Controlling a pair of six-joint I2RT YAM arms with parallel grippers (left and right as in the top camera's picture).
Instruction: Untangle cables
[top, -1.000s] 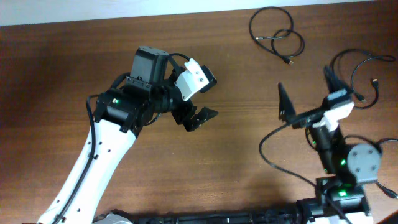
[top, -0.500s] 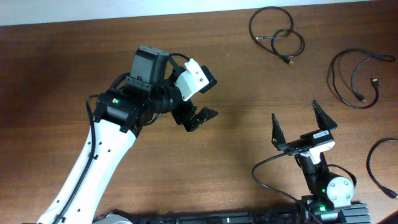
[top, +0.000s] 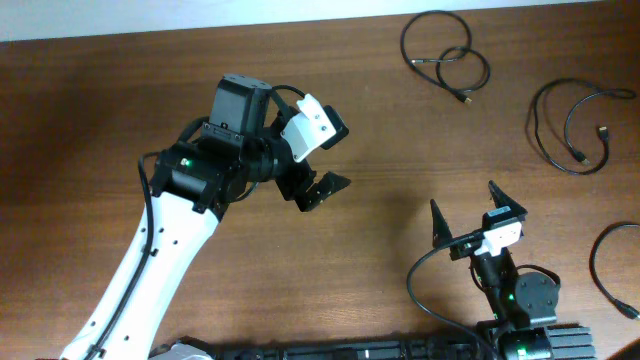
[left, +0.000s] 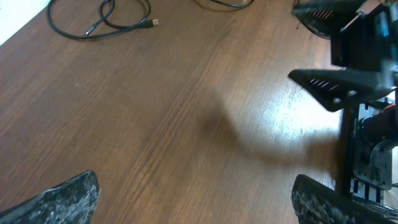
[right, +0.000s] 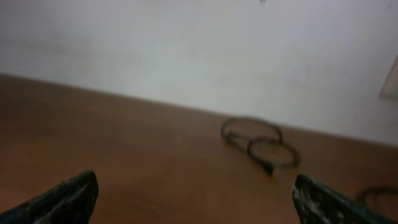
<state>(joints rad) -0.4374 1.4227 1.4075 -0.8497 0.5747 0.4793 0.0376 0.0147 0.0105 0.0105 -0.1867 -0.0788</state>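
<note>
Across the worktop's (top: 400, 150) far right side, the cables (top: 445, 55) lie as three separate loops, apparently untangled; hence the left end effector (left: 193, 202) and right end effector (top: 467, 212) hang empty, fingers apart, clear of them.

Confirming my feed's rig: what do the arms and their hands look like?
Left arm is white with black joints and a green light. Right arm is black, green-lit, trailing a black cable. Left hand and right hand have black fingers on white mounts.
</note>
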